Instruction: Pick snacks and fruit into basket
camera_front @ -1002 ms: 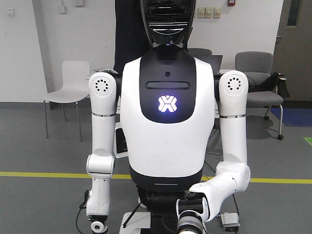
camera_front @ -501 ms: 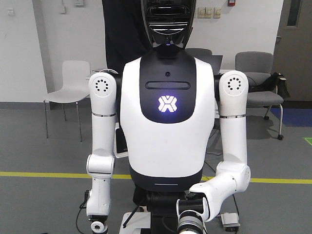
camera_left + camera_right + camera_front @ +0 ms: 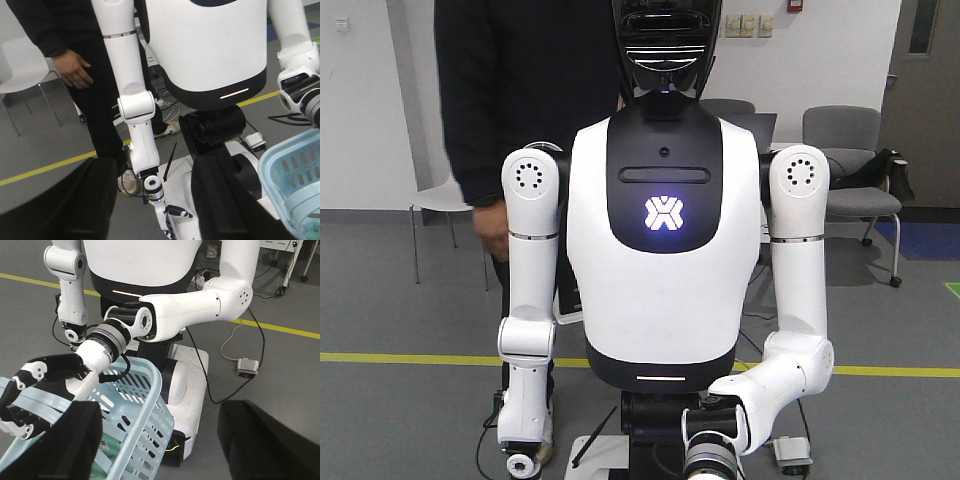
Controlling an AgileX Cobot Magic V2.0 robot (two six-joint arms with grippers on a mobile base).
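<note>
Near the basket [image 3: 136, 412], left gripper [image 3: 150, 200] and right gripper [image 3: 157, 440] keep fingers spread, empty; no snacks show, so locate them before reaching.

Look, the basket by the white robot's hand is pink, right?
Not quite. The basket by the white robot's hand is light blue, not pink. The right wrist-mounted view shows it best, and a corner of it also shows in the left wrist-mounted view.
</note>
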